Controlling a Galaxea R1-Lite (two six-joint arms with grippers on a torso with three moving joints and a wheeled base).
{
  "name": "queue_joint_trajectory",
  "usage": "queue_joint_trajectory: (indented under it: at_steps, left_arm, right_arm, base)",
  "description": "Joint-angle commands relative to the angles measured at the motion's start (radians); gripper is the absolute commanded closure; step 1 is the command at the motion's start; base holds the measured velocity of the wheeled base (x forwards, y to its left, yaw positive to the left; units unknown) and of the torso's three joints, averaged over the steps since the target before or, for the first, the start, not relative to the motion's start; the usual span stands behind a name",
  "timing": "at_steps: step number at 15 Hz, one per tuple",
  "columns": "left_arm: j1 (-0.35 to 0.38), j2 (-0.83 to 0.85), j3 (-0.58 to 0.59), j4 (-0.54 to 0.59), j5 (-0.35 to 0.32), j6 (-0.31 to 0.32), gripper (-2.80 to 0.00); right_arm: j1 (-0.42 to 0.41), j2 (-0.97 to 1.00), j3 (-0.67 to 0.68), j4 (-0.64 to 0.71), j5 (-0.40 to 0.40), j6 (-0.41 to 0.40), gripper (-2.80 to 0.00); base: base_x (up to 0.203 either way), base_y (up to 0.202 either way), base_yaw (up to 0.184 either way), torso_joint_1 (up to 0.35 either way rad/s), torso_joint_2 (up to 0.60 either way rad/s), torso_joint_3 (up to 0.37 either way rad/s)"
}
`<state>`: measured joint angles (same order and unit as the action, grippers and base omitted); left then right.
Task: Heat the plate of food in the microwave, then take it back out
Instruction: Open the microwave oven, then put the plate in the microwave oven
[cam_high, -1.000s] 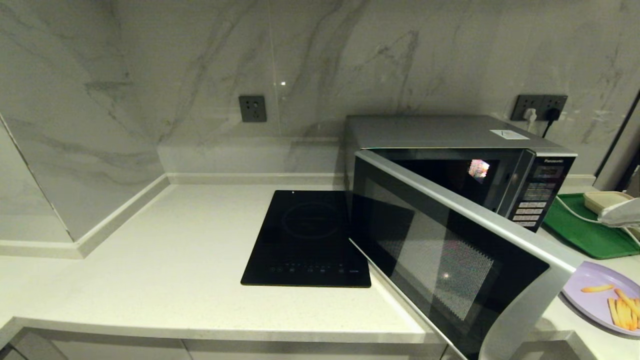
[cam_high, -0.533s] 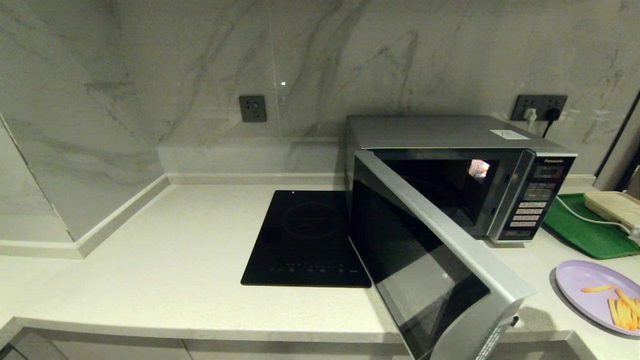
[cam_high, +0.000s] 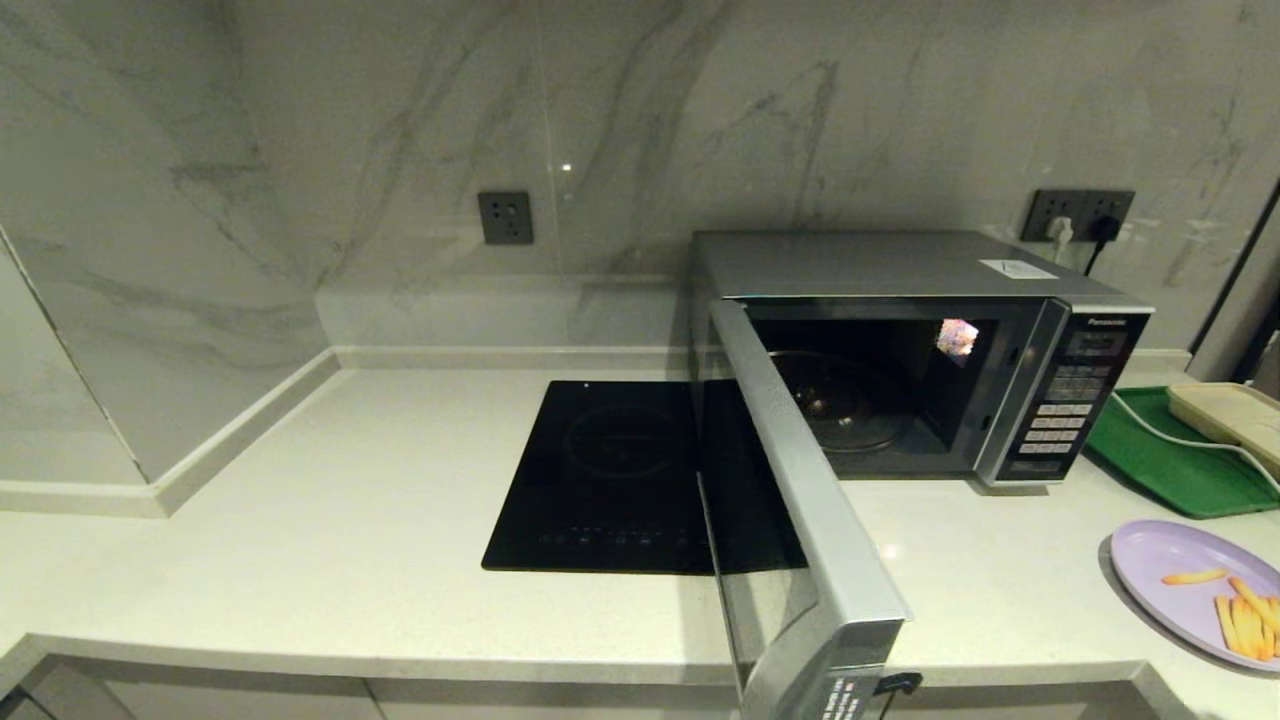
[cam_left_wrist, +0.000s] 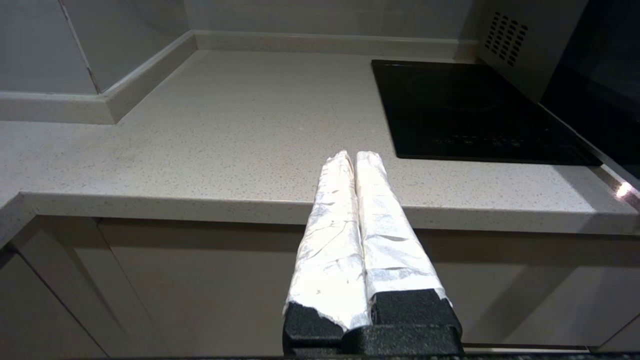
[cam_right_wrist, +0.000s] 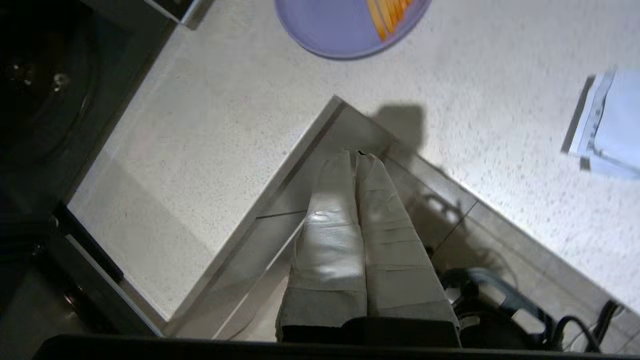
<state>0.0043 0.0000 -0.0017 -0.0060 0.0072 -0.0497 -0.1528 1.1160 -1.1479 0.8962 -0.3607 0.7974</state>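
The boxy silver microwave (cam_high: 920, 330) stands with its dark glass door swung wide on the speckled stone desk (cam_high: 300, 560), the round lavender plate of food (cam_high: 1195, 590) lying near its right, while both foil-wrapped tools, left tool (cam_left_wrist: 350, 157) and right tool (cam_right_wrist: 356, 156), are pressed closed and empty off the desk's front edge.

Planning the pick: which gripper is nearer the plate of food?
Right. The right gripper hangs off the counter's front edge, close to the plate of food. The left gripper is parked by the cooktop, opposite end.
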Motion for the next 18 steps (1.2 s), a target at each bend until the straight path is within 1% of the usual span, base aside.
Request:
queue_joint_trajectory:
  at_steps: [1,2,3,7,10,12,13,16,17,18]
  left_arm:
    - [0.0,0.0,0.0,0.0,0.0,-0.001,0.0]
    - [0.0,0.0,0.0,0.0,0.0,-0.001,0.0]
    - [0.0,0.0,0.0,0.0,0.0,-0.001,0.0]
    - [0.0,0.0,0.0,0.0,0.0,-0.001,0.0]
    - [0.0,0.0,0.0,0.0,0.0,-0.001,0.0]
    - [0.0,0.0,0.0,0.0,0.0,-0.001,0.0]
    - [-0.001,0.0,0.0,0.0,0.0,-0.001,0.0]
    - [0.0,-0.001,0.0,0.0,0.0,-0.001,0.0]
    - [0.0,0.0,0.0,0.0,0.0,-0.001,0.0]
    - [0.0,-0.002,0.0,0.0,0.0,-0.001,0.0]
  right_arm:
    - [-0.003,-0.014,0.052,0.005,-0.002,0.08,0.0]
    - [-0.002,-0.009,0.061,0.004,0.002,0.116,0.0]
    - [-0.002,-0.004,0.071,0.004,0.005,0.135,0.0]
    - [-0.004,0.036,0.076,0.001,0.005,0.179,0.0]
    - [-0.011,0.095,0.078,-0.056,0.001,0.22,0.0]
    - [-0.086,0.137,0.077,-0.098,0.005,0.215,0.0]
    - [-0.14,0.168,0.075,-0.128,0.015,0.198,0.0]
    - [-0.316,0.271,0.064,-0.205,0.103,0.112,0.0]
    - [-0.356,0.312,0.062,-0.235,0.139,0.089,-2.8]
    - [-0.39,0.342,0.065,-0.254,0.169,0.072,-2.8]
  base:
    - [0.0,0.0,0.0,0.0,0.0,0.0]
    - [0.0,0.0,0.0,0.0,0.0,0.0]
    - [0.0,0.0,0.0,0.0,0.0,0.0]
    - [0.0,0.0,0.0,0.0,0.0,0.0]
    - [0.0,0.0,0.0,0.0,0.0,0.0]
    - [0.0,0.0,0.0,0.0,0.0,0.0]
    - [0.0,0.0,0.0,0.0,0.0,0.0]
    - [0.0,0.0,0.0,0.0,0.0,0.0]
    - [0.0,0.0,0.0,0.0,0.0,0.0]
    - [0.0,0.0,0.0,0.0,0.0,0.0]
